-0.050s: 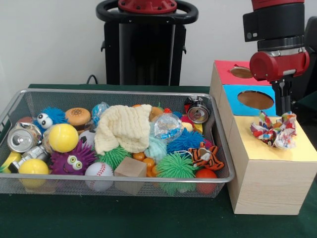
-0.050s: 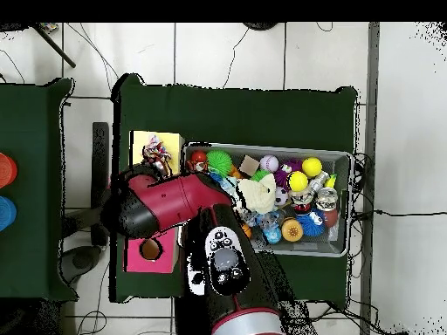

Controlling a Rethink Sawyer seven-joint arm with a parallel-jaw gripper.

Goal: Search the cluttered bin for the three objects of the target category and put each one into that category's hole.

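Observation:
A multicoloured fabric scrunchie point(image 1: 272, 131) lies on the yellow section of the wooden sorting box point(image 1: 267, 188). It also shows on that yellow section point(image 2: 140, 144) in the overhead view, as the scrunchie point(image 2: 157, 153). My gripper point(image 1: 283, 113) hangs down at a slant with its tips at the scrunchie's top edge. The red arm point(image 2: 175, 205) covers the gripper from above. Behind the yellow section are a blue section with a hole point(image 1: 256, 99) and a red section with a hole point(image 1: 241, 72). No hole shows in the yellow top.
The wire bin point(image 1: 119, 91) left of the box is full of toys: a cream cloth point(image 1: 124, 126), a tiger toy point(image 1: 206, 156), a can point(image 1: 23, 137), a yellow ball point(image 1: 63, 137), a baseball point(image 1: 99, 170), a wooden block point(image 1: 130, 168) and spiky balls.

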